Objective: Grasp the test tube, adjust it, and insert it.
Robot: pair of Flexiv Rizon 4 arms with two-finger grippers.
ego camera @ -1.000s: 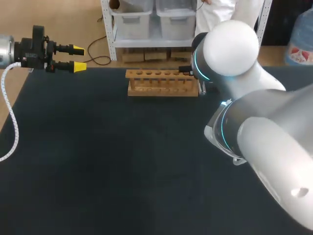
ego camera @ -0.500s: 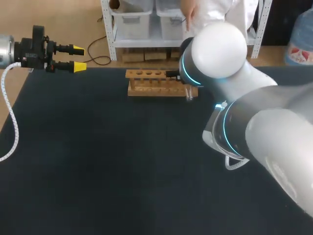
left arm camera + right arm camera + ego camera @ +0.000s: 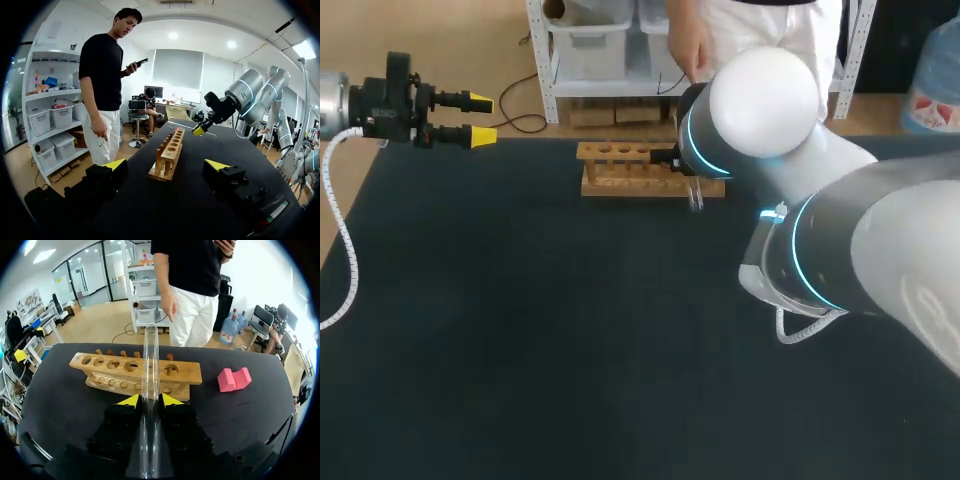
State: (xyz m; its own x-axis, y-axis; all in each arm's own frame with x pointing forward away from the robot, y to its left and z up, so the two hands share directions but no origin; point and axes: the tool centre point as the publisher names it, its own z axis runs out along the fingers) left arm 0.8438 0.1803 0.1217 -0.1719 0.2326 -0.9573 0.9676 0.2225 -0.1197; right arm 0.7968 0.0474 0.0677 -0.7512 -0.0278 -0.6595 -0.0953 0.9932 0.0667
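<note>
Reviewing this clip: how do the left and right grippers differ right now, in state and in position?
The left gripper is open and empty; the right gripper is shut on the test tube, which runs out between its fingers. The left gripper is by the far left corner of the table, away from the wooden rack; the right gripper has the rack just ahead of it. Both have yellow fingertips.

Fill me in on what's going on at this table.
The right gripper is shut on a clear test tube, held close by the wooden rack at the far side of the table. The tube is not in a hole yet. The left gripper hangs open and empty near the far left corner. A pink block lies beside the rack.
</note>
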